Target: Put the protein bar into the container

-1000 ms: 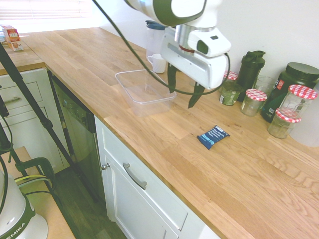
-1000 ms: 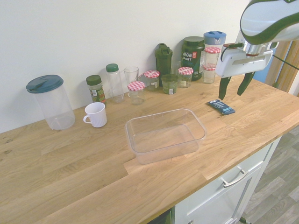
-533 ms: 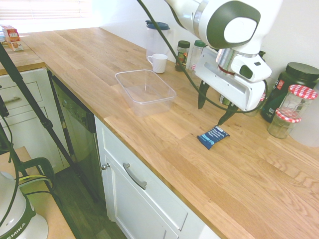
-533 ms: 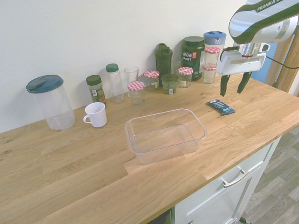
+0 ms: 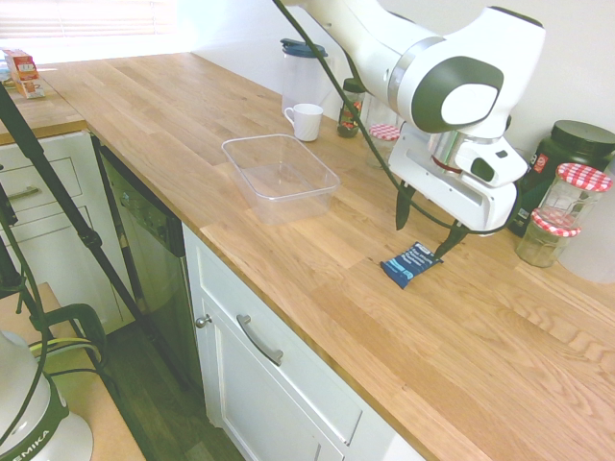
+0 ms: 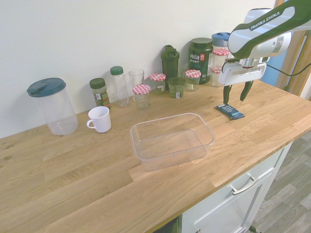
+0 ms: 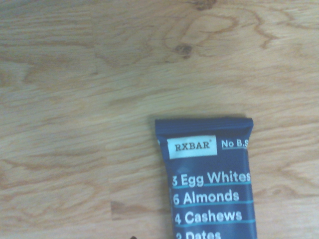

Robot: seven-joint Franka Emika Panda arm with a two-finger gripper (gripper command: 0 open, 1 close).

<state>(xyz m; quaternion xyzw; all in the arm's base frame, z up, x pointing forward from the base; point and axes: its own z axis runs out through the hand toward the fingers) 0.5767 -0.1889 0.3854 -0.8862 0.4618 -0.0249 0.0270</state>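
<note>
Gripper (image 5: 428, 230) hung wide open, empty, above the bar (image 5: 410, 264). Best lowered squarely, fingers straddling the bar's narrow width.

arm shell: glossy white, rounded segments
joint caps: dark grey-green round discs and bands at the joints
marking: "FRANKA EMIKA" in white letters on the dark band, second exterior view
wrist block: white boxy housing with a small dark inset, maybe a camera mount, hard to tell
pincer (image 5: 429, 228): two slim dark tapered fingers (image 6: 225, 94) under the white block
cable: black, running along the arm
</note>
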